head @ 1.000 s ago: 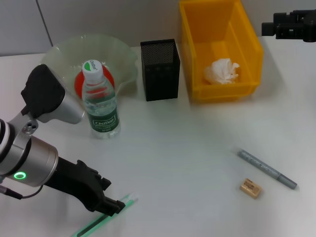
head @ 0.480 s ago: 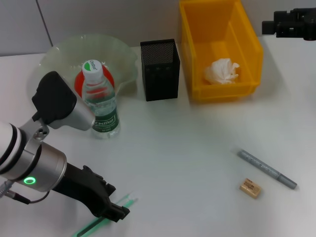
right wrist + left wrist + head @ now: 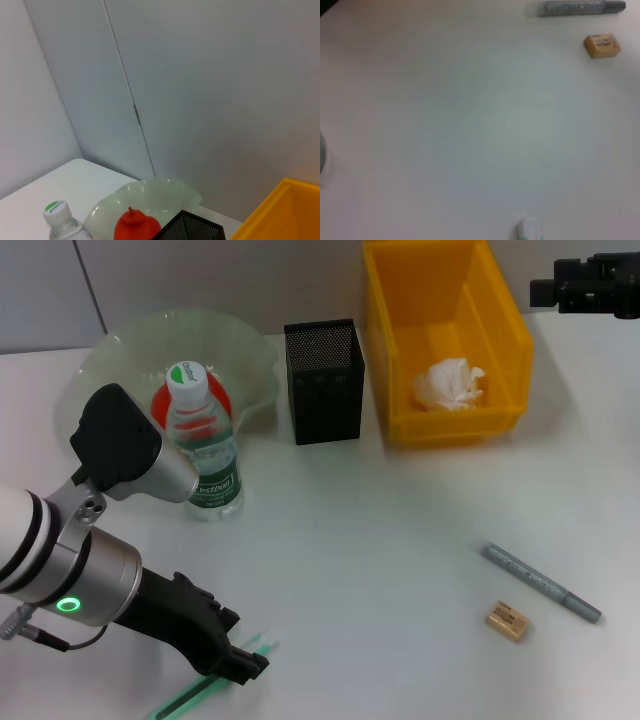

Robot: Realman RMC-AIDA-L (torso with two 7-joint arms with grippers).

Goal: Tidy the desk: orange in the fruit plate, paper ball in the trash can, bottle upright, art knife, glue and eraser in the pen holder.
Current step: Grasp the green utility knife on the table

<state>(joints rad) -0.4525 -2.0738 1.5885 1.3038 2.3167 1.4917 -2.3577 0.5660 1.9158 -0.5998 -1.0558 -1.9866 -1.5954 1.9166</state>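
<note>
Left gripper (image 3: 243, 664) sits low over the near-left part of the desk (image 3: 380, 530), its dark fingertips right at the green art knife (image 3: 205, 688). The knife lies flat and slanted, one white-tipped end poking out past the fingers, the other running off the frame's bottom edge. The fingers are part open, not clamped on the knife. In the left wrist view only the knife's pale tip (image 3: 530, 231) peeks in at the edge, with none of the fingers showing.

Right gripper (image 3: 545, 290) hangs far off at the back right, beyond the yellow bin (image 3: 505, 350); its fingers are too dark and cut off to read.

Paper ball (image 3: 450, 383) lies inside the bin. The bottle (image 3: 203, 445) stands upright in front of the plate (image 3: 120, 345), partly masking the orange (image 3: 160, 405) in it. The black pen holder (image 3: 324, 380) stands between plate and bin. Near right, a grey pen (image 3: 540, 582) and the eraser (image 3: 507, 621) lie close together, not touching.
</note>
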